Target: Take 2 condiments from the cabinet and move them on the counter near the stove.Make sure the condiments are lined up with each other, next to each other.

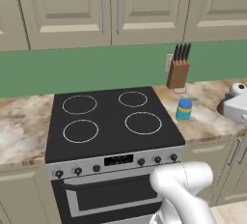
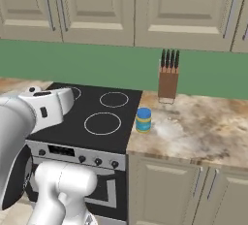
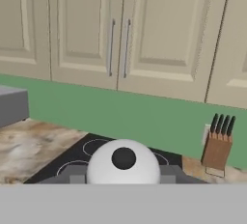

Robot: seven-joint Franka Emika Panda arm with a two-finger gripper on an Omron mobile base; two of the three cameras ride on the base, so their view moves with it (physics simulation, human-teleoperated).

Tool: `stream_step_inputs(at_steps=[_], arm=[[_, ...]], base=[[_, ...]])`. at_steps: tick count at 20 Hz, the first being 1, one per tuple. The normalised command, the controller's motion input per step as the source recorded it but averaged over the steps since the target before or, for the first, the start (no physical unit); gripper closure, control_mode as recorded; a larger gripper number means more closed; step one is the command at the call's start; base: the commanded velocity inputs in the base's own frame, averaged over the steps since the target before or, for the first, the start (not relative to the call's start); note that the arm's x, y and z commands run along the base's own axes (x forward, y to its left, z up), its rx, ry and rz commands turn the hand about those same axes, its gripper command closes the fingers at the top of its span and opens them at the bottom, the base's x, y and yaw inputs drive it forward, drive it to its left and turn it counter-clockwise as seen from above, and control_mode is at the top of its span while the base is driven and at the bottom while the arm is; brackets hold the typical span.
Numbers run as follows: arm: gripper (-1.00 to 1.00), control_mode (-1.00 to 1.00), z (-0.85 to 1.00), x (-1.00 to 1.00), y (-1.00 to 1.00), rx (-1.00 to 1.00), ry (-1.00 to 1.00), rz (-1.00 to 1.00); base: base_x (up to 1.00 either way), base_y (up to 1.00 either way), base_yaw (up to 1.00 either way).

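**Blue jar on the counter beside the stove, jaws hidden from me**

I am looking at a kitchen wall with cream panelled wall cabinets [image 1: 72,6] above a green backsplash [image 1: 87,66]. Below them the stove [image 1: 106,117] stands with its black glass top, four white rings and a steel front with a row of knobs. On its right side the marbled counter [image 2: 193,127] continues over cream doors.

The blue jar [image 1: 184,110] with the yellow band stands upright on this counter, just beside the right edge of the stove top and apart from the wall. Behind it, against the backsplash, is a wooden knife block [image 1: 178,71] with dark handles. I see a second marbled counter [image 1: 21,121] on the left of the stove.

The gripper itself I cannot make out, so whether its jaws are apart or together I cannot tell.
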Motion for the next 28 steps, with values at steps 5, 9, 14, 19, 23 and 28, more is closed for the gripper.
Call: stream_step_inputs(at_steps=[5,9,14,19,23,28], arm=[[1.0,1.0,0.0,0.0,0.0,0.0,0.0,0.0],[1.0,1.0,0.0,0.0,0.0,0.0,0.0,0.0],[1.0,1.0,0.0,0.0,0.0,0.0,0.0,0.0],[1.0,1.0,0.0,0.0,0.0,0.0,0.0,0.0],[1.0,1.0,0.0,0.0,0.0,0.0,0.0,0.0],[1.0,1.0,0.0,0.0,0.0,0.0,0.0,0.0]], base=[[0.63,-0.01,-0.02],[0.48,-0.07,-0.02],[0.44,-0.11,-0.02],[0.38,0.0,0.0],[0.06,0.0,-0.01],[0.02,0.0,0.0]])
